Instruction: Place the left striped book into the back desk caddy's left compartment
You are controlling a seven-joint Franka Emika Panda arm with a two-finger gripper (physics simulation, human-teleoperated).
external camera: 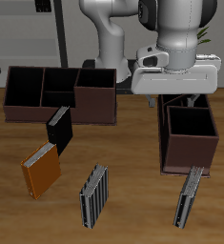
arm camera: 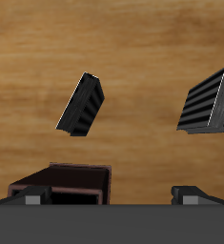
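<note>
Hovering high over the end-on desk caddy (external camera: 190, 133), the tool (arm camera: 113, 195) is released: the wrist view shows both fingertips spread wide with nothing between them. In the exterior view both fingers show below the arm's white housing, spread apart. The left striped book (external camera: 190, 195) lies flat on the tabletop (external camera: 132, 191), well to the left of the end-on caddy, untouched. It lies at a slight slant. In the wrist view it shows as a dark, ribbed slab (arm camera: 82, 105), apart from the caddy's rim. Judgement: the tool sits above and well to the right of the book because a descent onto it has not yet begun, and the open jaws suit a pinch across its narrow width. The right striped book (external camera: 94, 195) lies well apart along the near edge and looks similar from the wrist camera (arm camera: 207, 100), so a mix-up is possible. The back desk caddy (external camera: 61, 92) stands at the far side, its left compartment (external camera: 25, 86) black inside and, as far as can be seen, unoccupied. A black book (external camera: 58, 129) stands in front of it, and an orange book (external camera: 42, 170) lies nearer. Hard to make out: the book's thickness, and a dark shape cut off at the wrist frame's edge.
</note>
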